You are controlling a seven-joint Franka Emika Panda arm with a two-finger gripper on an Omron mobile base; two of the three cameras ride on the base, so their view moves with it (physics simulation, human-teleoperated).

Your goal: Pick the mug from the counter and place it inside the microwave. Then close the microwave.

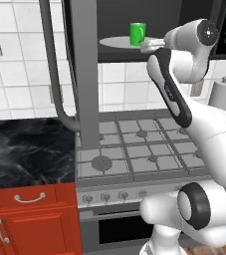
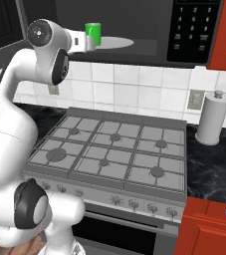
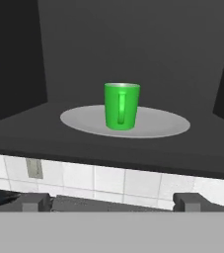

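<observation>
One green mug (image 3: 122, 106) stands upright on the pale turntable (image 3: 158, 123) inside the microwave (image 3: 133, 44), at the centre of the hand view, its handle facing the camera. The hand (image 3: 111, 201) is spread wide and empty, its two fingertips (image 3: 34, 201) low in that frame, apart from the mug. In the left base view, the microwave door (image 1: 84, 74) hangs open at upper centre, over the stovetop (image 1: 144, 144). The bench (image 1: 30, 149) lies at mid left.
</observation>
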